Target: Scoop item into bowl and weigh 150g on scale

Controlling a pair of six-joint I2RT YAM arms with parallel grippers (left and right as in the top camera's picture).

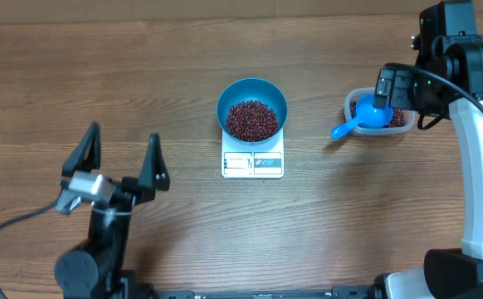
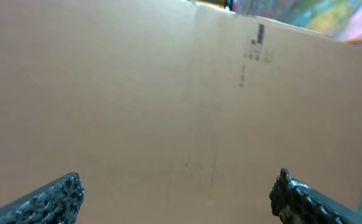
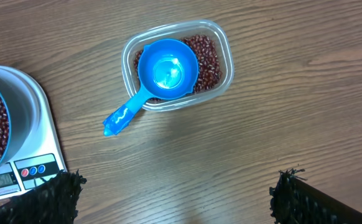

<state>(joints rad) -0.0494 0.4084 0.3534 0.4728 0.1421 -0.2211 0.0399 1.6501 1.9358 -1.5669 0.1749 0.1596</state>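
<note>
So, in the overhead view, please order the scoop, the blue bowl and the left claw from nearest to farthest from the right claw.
1. Scoop, in the tub, right by the right claw.
2. Blue bowl, centre, on the scale.
3. Left claw, far left.

bowl (image 1: 252,85): one. scale (image 1: 252,163): one. scoop (image 1: 366,117): one. tub (image 3: 226,57): one. beans (image 1: 252,121): too many to count, two lots, one in bowl, one in tub. left gripper (image 1: 123,133), right gripper (image 3: 178,180): two, two fingers each.
</note>
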